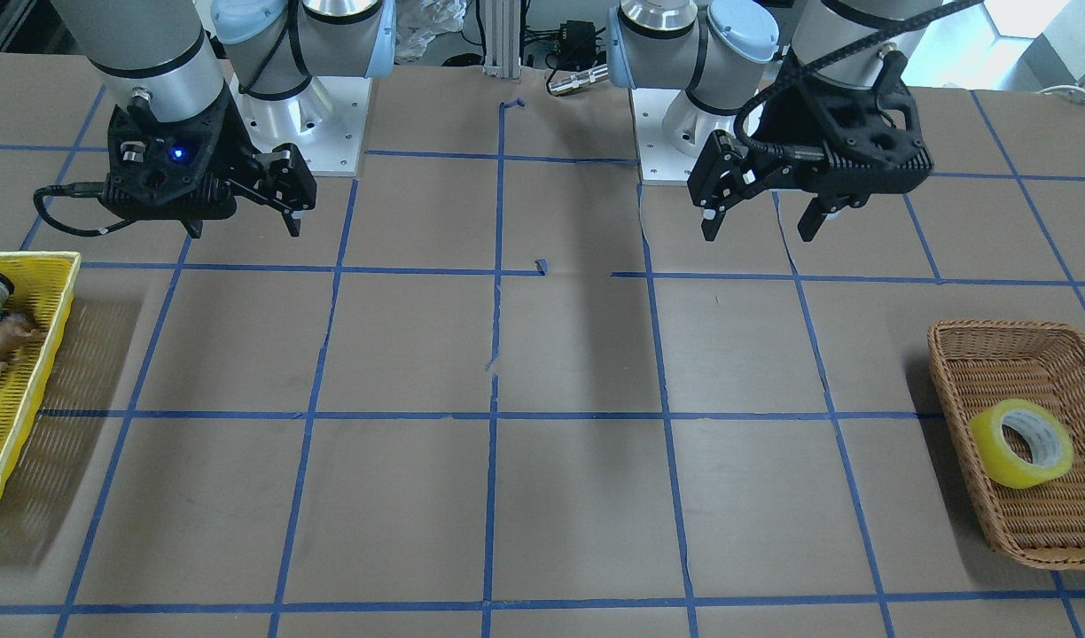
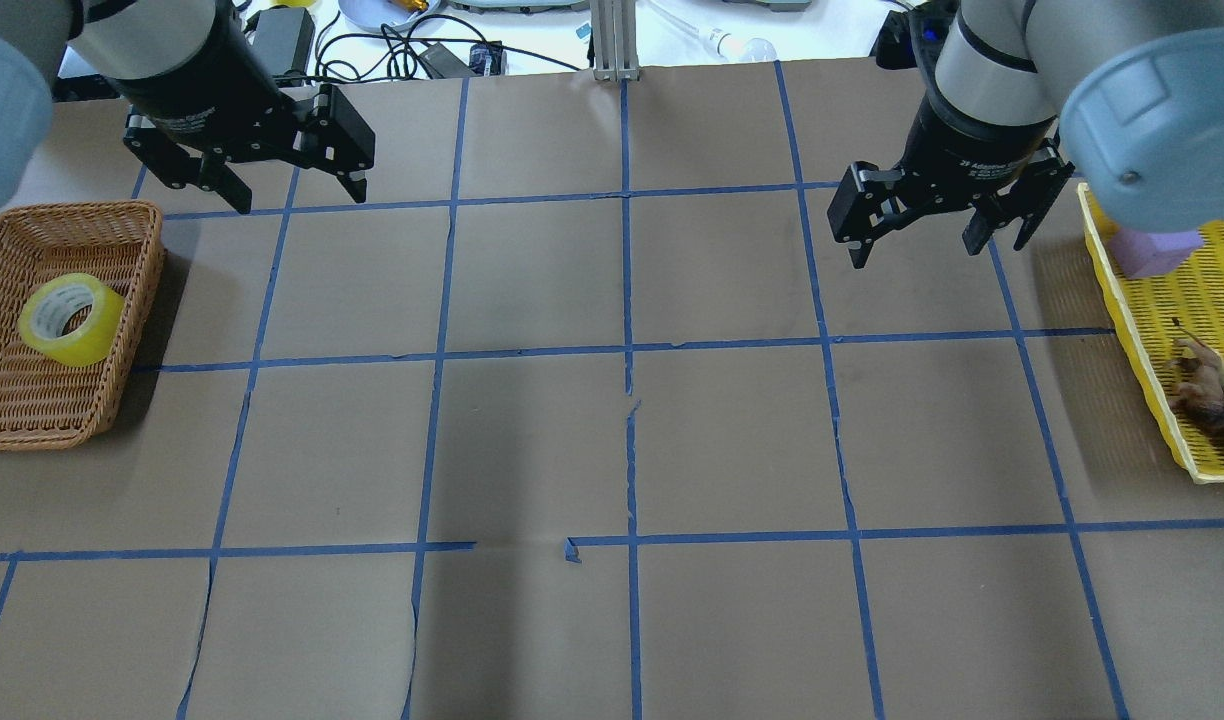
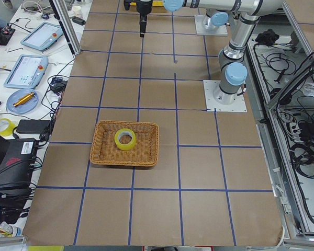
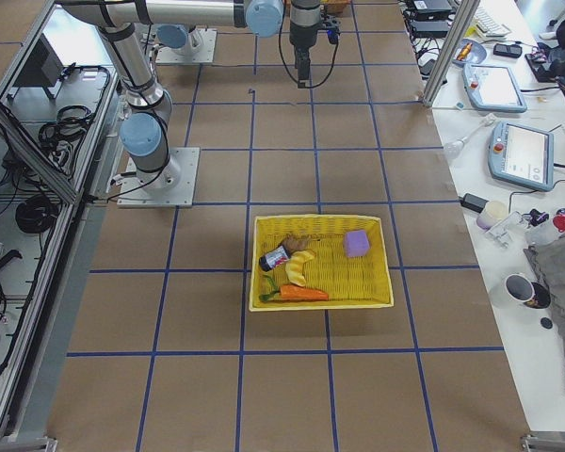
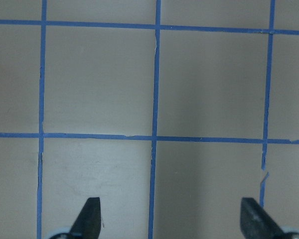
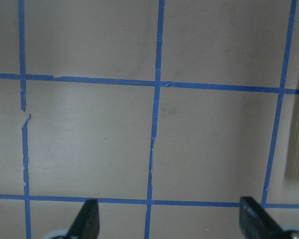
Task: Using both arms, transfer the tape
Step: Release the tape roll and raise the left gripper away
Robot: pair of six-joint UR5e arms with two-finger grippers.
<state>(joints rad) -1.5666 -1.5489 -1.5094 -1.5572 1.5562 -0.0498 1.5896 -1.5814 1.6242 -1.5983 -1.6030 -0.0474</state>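
The tape (image 2: pixel 94 336), a yellow translucent roll with a white core, lies flat in a brown wicker basket (image 2: pixel 144 300) at the table's left end. It also shows in the front view (image 1: pixel 995 452) and the left side view (image 3: pixel 124 147). My left gripper (image 2: pixel 297 195) hangs open and empty above the table, beyond the basket and apart from it; the front view (image 1: pixel 760 230) and its wrist view (image 5: pixel 172 219) show only bare table between the fingers. My right gripper (image 2: pixel 917 250) is open and empty too, seen in the front view (image 1: pixel 241 229) and its wrist view (image 6: pixel 172 219).
A yellow plastic basket (image 2: pixel 1132 330) at the table's right end holds a purple block, a toy animal and other items; it also shows in the right side view (image 4: pixel 264 303). Brown paper with blue tape grid lines covers the table (image 2: pixel 622 440).
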